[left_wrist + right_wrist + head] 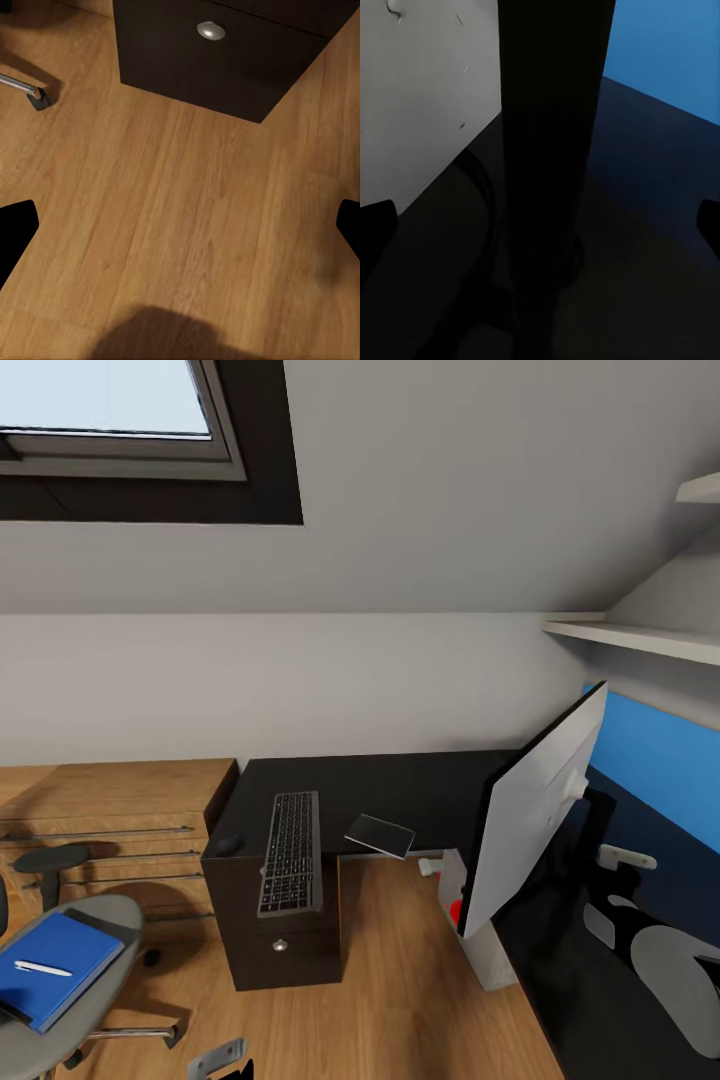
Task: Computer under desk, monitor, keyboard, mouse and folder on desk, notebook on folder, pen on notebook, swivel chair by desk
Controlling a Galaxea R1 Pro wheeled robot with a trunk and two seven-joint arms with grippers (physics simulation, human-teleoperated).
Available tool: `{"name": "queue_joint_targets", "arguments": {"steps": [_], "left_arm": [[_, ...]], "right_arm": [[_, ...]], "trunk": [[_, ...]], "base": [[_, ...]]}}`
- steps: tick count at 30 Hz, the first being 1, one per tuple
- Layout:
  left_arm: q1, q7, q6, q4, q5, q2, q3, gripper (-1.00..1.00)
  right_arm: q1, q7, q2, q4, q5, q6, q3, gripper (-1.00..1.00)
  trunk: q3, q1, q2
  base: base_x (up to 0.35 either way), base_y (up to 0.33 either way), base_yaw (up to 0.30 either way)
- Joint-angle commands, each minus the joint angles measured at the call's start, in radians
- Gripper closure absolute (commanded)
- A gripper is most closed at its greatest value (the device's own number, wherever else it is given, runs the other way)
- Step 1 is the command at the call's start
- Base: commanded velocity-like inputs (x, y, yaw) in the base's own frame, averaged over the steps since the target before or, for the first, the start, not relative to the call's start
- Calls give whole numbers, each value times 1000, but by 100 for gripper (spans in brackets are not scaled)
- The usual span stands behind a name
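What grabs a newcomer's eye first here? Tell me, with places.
The tilted monitor, white back showing, leans at the right over the black desk. A keyboard lies on the desk's left part, between a mouse and a notebook overhanging the edge. At lower left, a blue folder with a white pen rests on the chair.

Ahead of the left gripper (180,225) stands the desk (400,785) drawer unit, bearing the keyboard (291,852); the mouse (229,844) lies left of it, the notebook (380,835) right. The monitor (530,810) stands farther right. On the swivel chair (60,1000), left of that gripper, the pen (42,968) lies on the folder (52,965).
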Motion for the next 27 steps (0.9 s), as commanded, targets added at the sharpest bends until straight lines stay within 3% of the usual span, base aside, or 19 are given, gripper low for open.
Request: {"name": "queue_joint_targets", "arguments": {"steps": [1, 27], "left_arm": [[-2, 7, -8, -1, 11, 2, -8, -100], [-2, 7, -8, 1, 11, 2, -8, -100]], "right_arm": [[-1, 1, 0, 1, -3, -4, -2, -100], [-1, -3, -7, 0, -5, -3, -2, -100]], "trunk": [[-1, 0, -1], [-1, 0, -1]], "base": [[9, 1, 0], [39, 0, 0]]}}
